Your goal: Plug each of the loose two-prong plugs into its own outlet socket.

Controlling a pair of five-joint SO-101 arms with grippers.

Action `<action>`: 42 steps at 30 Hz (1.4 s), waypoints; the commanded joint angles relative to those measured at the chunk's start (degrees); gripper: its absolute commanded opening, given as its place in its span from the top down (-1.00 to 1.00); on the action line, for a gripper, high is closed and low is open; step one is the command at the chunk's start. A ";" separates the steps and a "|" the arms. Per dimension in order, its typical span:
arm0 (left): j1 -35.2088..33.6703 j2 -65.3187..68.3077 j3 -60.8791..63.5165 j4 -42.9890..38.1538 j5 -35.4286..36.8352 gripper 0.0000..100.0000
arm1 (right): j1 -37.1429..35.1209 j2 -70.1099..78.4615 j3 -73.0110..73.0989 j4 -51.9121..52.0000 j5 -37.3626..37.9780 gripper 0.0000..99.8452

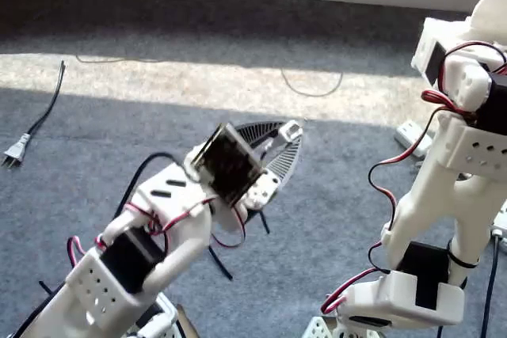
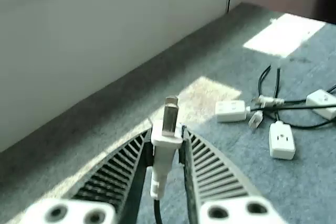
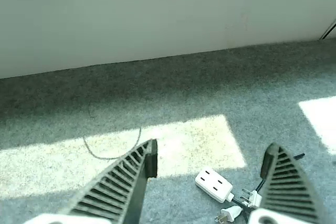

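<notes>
My left gripper (image 2: 168, 132) is shut on a white two-prong plug (image 2: 169, 114) held above the grey carpet, prongs pointing away from the wrist, its black cable hanging down behind. In the high view that gripper (image 1: 279, 146) and plug (image 1: 290, 129) are near the middle. Ahead of them lie three white outlet sockets (image 2: 231, 110) (image 2: 281, 140) (image 2: 321, 100) with loose plugs (image 2: 255, 119) among black cables. My right gripper (image 3: 212, 153) is open and holds nothing, high above one socket (image 3: 212, 184) and two small loose plugs (image 3: 228, 214). Another plug (image 1: 12, 153) lies at the far left.
The right arm (image 1: 444, 195) stands tall at the right edge, with a socket (image 1: 412, 136) beside it. A white wall runs along the far side of the carpet (image 1: 158, 140). A thin wire (image 1: 313, 89) lies in the sunlit strip.
</notes>
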 commanded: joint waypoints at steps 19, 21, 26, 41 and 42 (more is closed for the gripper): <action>0.40 -25.45 42.51 -45.80 0.44 0.99 | -14.90 -19.56 -2.15 7.60 7.21 0.87; 0.40 -25.63 42.33 -45.80 0.44 0.99 | -22.02 -20.09 -0.92 8.48 9.85 0.87; 0.31 -25.71 41.89 -45.89 0.44 0.99 | -32.92 -20.09 8.66 8.22 10.29 0.98; -2.68 -25.71 40.22 -45.89 0.35 0.99 | -47.08 -24.84 21.93 8.31 10.20 0.98; -3.74 -25.71 40.22 -45.89 0.44 0.99 | -47.16 -26.33 22.81 8.22 10.20 0.98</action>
